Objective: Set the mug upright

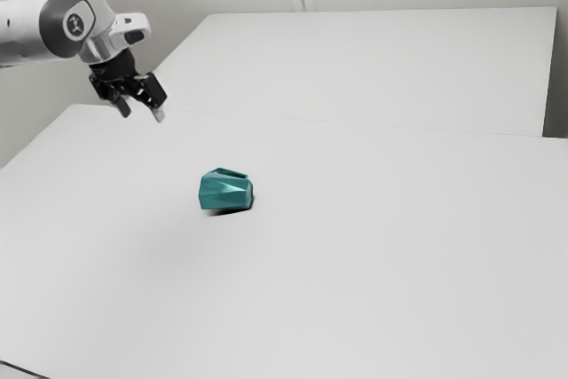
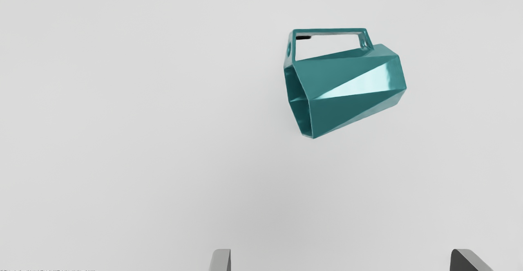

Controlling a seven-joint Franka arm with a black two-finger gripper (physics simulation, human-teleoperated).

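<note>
1. Clearly, the hand hung above the desk, its two fingers spread wide apart and holding nothing.
2. Below the hand and out in front of it, well apart, the teal faceted mug lay on its side on the desk.
3. Its handle was on the side farther from the fingertips.

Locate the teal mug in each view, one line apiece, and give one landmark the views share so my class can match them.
Exterior view: the mug lies on the table, toward the exterior view's left.
Wrist view: ahead of the open gripper, roughly in line with the gap between its fingers.
Shared landmark: the gripper's fingertips.
</note>
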